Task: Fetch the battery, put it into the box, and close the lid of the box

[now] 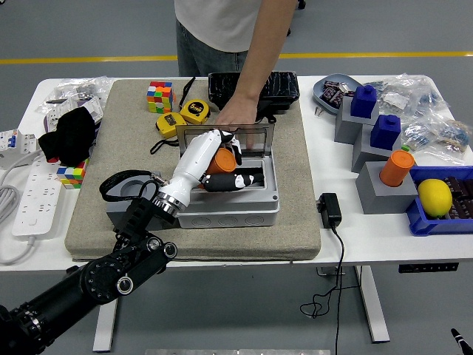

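My left hand (224, 166), white with black fingers, reaches in from the lower left and is shut on the orange cylindrical battery (222, 160). It holds the battery just over the back left part of the open grey box (235, 208). The box's clear lid (259, 137) stands upright at the back. A person's hand (235, 115) rests on the lid's top edge from the far side. The inside of the box is mostly hidden by my hand. Only a dark sliver of my right arm (460, 341) shows at the bottom right corner.
The box sits on a grey mat (288, 222). Behind it lie two yellow tape measures (183, 117), a colour cube (160, 96) and a black case (277, 87). A black adapter (329, 210) lies right of the mat, with grey-and-blue blocks (369, 122) and a lemon (434, 197) beyond.
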`<state>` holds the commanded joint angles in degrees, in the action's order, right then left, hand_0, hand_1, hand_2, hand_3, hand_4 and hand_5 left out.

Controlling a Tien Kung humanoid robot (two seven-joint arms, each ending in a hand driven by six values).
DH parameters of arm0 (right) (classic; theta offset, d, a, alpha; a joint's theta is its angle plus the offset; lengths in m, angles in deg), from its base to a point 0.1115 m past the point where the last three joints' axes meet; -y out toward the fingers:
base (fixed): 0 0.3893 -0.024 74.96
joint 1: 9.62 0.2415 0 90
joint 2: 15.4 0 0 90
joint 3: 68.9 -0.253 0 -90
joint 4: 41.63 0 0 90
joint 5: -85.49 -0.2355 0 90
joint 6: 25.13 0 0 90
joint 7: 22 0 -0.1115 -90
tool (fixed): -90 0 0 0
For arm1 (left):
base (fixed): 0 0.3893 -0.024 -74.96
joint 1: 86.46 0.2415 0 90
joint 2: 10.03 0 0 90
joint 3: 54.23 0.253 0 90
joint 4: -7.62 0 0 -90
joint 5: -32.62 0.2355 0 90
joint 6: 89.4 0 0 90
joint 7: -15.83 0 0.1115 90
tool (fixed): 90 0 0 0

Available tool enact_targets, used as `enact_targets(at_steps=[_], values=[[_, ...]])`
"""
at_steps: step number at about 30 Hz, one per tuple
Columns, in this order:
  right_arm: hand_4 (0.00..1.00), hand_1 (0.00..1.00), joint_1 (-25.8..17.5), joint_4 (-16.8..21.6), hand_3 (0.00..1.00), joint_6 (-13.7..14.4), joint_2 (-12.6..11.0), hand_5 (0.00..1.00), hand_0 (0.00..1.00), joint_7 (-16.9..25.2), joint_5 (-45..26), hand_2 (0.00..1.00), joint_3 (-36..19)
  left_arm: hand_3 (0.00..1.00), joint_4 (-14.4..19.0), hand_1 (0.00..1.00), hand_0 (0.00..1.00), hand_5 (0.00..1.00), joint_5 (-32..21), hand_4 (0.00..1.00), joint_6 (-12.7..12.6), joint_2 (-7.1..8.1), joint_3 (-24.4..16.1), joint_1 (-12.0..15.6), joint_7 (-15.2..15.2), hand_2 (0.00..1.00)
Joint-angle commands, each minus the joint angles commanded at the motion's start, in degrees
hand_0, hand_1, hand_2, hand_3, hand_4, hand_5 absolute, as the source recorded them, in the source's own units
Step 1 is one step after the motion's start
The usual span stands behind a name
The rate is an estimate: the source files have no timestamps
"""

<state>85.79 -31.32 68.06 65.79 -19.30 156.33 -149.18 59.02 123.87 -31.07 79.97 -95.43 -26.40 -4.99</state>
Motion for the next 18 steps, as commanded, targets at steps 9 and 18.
enact_targets(at_steps=[9, 18], values=[[0.998, 0.844, -0.1, 0.0, 0.826, -0.1, 0.0, 0.998, 0.88, 0.0, -0.2, 0.783, 0.2, 0.022, 0.1, 0.002, 0.089, 0.254, 0.8, 0.998, -0.3, 0.0, 0.0, 0.4, -0.1, 0.044], [0.998, 0.843, -0.2, 0.0, 0.826, -0.1, 0.0, 0.998, 0.88, 0.0, -0.2, 0.783, 0.3, 0.072, 0.8, 0.08, 0.17, 0.274, 2.9, 0.998, 1.2, 0.0, -0.7, 0.4, 0.8, 0.114]])
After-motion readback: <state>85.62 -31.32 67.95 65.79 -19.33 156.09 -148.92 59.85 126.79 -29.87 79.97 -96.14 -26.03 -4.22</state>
